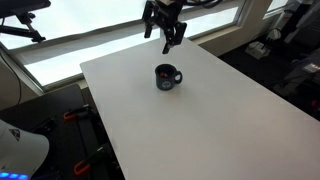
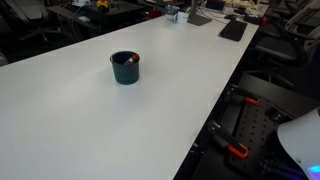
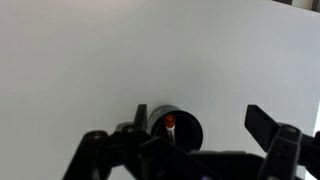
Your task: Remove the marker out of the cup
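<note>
The cup (image 1: 167, 76) is a small dark glossy mug standing upright on the white table (image 1: 200, 120). It also shows in an exterior view (image 2: 125, 68) and in the wrist view (image 3: 188, 127). The marker (image 3: 170, 122) stands inside the cup with its reddish-orange end up; its tip also shows at the rim in an exterior view (image 2: 133, 60). My gripper (image 1: 169, 38) hangs above the table's far edge, behind and above the cup, and touches nothing. It is open and empty; in the wrist view (image 3: 200, 125) the cup lies near one finger.
The table's edges drop to the floor on each side. A bright window strip (image 1: 60, 50) runs behind the table. A dark flat item (image 2: 233, 30) and small clutter (image 2: 180, 14) lie at one end of the table. Equipment (image 2: 245, 130) stands beside the table's long edge.
</note>
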Action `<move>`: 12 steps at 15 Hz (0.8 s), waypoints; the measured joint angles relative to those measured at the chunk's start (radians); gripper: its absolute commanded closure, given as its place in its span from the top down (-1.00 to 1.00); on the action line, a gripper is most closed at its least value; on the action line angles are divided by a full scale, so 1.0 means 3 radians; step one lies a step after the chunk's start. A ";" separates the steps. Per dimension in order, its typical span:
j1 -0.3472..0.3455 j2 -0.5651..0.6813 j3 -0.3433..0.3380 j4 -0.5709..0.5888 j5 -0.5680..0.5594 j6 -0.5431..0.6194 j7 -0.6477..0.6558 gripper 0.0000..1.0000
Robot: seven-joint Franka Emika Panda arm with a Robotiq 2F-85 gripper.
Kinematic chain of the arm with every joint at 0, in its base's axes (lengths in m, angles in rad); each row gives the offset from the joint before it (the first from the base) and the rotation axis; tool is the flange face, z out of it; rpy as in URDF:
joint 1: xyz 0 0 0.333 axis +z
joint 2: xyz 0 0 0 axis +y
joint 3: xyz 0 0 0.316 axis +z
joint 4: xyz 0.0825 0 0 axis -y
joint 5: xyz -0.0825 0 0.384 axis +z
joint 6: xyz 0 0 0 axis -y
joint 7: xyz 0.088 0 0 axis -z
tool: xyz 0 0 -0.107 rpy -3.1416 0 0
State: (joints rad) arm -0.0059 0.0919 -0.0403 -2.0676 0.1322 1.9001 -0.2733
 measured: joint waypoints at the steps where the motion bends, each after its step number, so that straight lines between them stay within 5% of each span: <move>1: -0.0002 0.0032 0.0001 0.0005 0.0000 0.0003 0.0000 1.00; 8: -0.0004 0.0068 0.0012 0.0058 -0.0064 -0.0022 0.0000 1.00; 12: 0.0000 0.0474 0.0067 0.0519 -0.0377 -0.0350 -0.0183 1.00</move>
State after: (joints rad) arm -0.0061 0.2343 -0.0202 -1.9120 0.0191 1.7950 -0.3283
